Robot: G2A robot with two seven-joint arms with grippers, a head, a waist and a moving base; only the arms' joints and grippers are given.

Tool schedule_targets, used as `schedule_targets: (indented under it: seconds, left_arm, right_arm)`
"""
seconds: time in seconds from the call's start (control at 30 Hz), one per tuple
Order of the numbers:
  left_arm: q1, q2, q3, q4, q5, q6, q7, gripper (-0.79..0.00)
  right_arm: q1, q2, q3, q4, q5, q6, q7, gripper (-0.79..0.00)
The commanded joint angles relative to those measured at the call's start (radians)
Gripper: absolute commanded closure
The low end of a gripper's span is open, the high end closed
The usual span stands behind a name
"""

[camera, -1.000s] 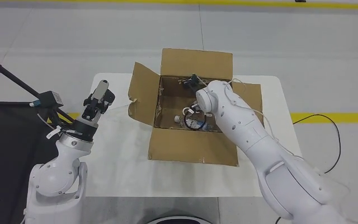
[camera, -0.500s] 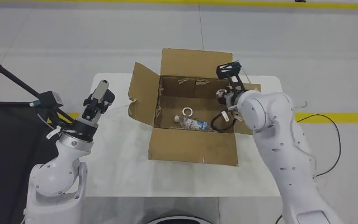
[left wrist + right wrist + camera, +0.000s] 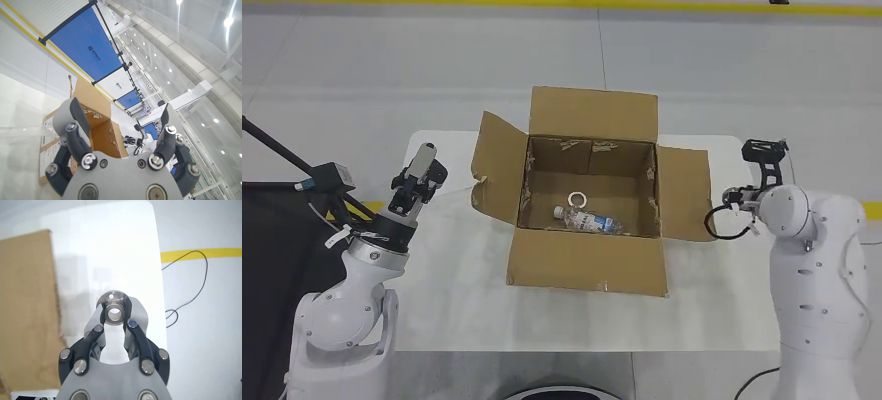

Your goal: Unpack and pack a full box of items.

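The metal bushing (image 3: 114, 314) is clamped in the right gripper (image 3: 114, 310) near the table's (image 3: 113, 256) right edge. It should be lowered flat before release.

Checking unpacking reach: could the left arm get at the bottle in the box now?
Probably yes, from above: the left gripper is open and empty, and the bottle lies uncovered in the open box; only its raised side flap stands between.

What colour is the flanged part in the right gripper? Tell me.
Silver-grey: a bare metal part clamped in the right gripper. The right wrist view shows it best.
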Motion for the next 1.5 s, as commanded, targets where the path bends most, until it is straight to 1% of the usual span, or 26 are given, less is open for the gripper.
schedule_targets:
  seconds: [0.0,0.13,0.2,0.4,0.43,0.47,0.5,0.57,0.7,0.77,0.8,0.83,0.87,0.97,1.03,1.13,1.2,1.27,1.3,1.37,1.47]
  left_arm:
    - [0.0,0.0,0.0,0.0,0.0,0.0,0.0,-0.785]
    - [0.0,0.0,0.0,0.0,0.0,0.0,0.0,-0.785]
    - [0.0,0.0,0.0,0.0,0.0,0.0,0.0,-0.785]
    - [0.0,0.0,0.0,0.0,0.0,0.0,0.0,-0.785]
    - [0.0,0.0,0.0,0.0,0.0,0.0,0.0,-0.785]
    - [0.0,0.0,0.0,0.0,0.0,0.0,0.0,-0.785]
    - [0.0,0.0,0.0,0.0,0.0,0.0,0.0,-0.785]
    - [0.0,0.0,0.0,0.0,0.0,0.0,0.0,-0.785]
    - [0.0,0.0,0.0,0.0,0.0,0.0,0.0,-0.785]
    - [0.0,0.0,0.0,0.0,0.0,0.0,0.0,-0.785]
    - [0.0,0.0,0.0,0.0,0.0,0.0,0.0,-0.785]
    - [0.0,0.0,0.0,0.0,0.0,0.0,0.0,-0.785]
    - [0.0,0.0,0.0,0.0,0.0,0.0,0.0,-0.785]
    - [0.0,0.0,0.0,0.0,0.0,0.0,0.0,-0.785]
    - [0.0,0.0,0.0,0.0,0.0,0.0,0.0,-0.785]
    - [0.0,0.0,0.0,0.0,0.0,0.0,0.0,-0.785]
    - [0.0,0.0,0.0,0.0,0.0,0.0,0.0,-0.785]
    - [0.0,0.0,0.0,0.0,0.0,0.0,0.0,-0.785]
    - [0.0,0.0,0.0,0.0,0.0,0.0,0.0,-0.785]
    - [0.0,0.0,0.0,0.0,0.0,0.0,0.0,-0.785]
    - [0.0,0.0,0.0,0.0,0.0,0.0,0.0,-0.785]
  right_arm:
    - [0.042,-0.001,-0.01,0.126,0.007,-0.003,-0.028,0.0]
    - [0.113,-0.002,-0.039,0.287,-0.01,-0.019,-0.045,0.0]
    - [0.14,-0.003,-0.048,0.344,-0.009,-0.022,-0.058,0.0]
    - [0.184,-0.002,-0.057,0.443,0.002,-0.024,-0.093,0.0]
    - [0.189,-0.002,-0.058,0.454,0.001,-0.027,-0.092,-0.065]
    - [0.193,-0.001,-0.06,0.462,0.001,-0.028,-0.094,-0.092]
    - [0.196,-0.001,-0.061,0.469,0.002,-0.029,-0.096,-0.092]
    - [0.2,0.0,-0.064,0.479,0.005,-0.03,-0.099,-0.139]
    - [0.205,0.0,-0.069,0.491,0.012,-0.029,-0.1,-0.308]
    - [0.206,0.001,-0.072,0.488,0.015,-0.026,-0.097,-0.431]
    - [0.206,0.001,-0.073,0.482,0.014,-0.022,-0.094,-0.566]
    - [0.205,0.002,-0.074,0.471,0.01,-0.015,-0.089,-0.674]
    - [0.203,0.003,-0.075,0.456,0.007,-0.01,-0.084,-0.785]
    - [0.191,0.006,-0.075,0.378,-0.01,0.01,-0.061,-0.785]
    - [0.175,0.008,-0.066,0.267,-0.006,0.026,-0.052,-0.785]
    - [0.124,0.012,-0.066,0.01,-0.05,0.065,-0.013,-0.785]
    - [0.096,0.013,-0.074,-0.162,-0.11,0.116,0.014,-0.785]
    - [0.073,0.006,-0.104,-0.319,-0.08,0.133,0.024,-0.785]
    - [0.066,0.003,-0.124,-0.374,-0.059,0.128,0.022,-0.785]
    - [0.072,-0.004,-0.177,-0.433,-0.012,0.104,0.007,-0.785]
    - [0.114,-0.021,-0.309,-0.424,0.041,0.071,-0.004,-0.785]
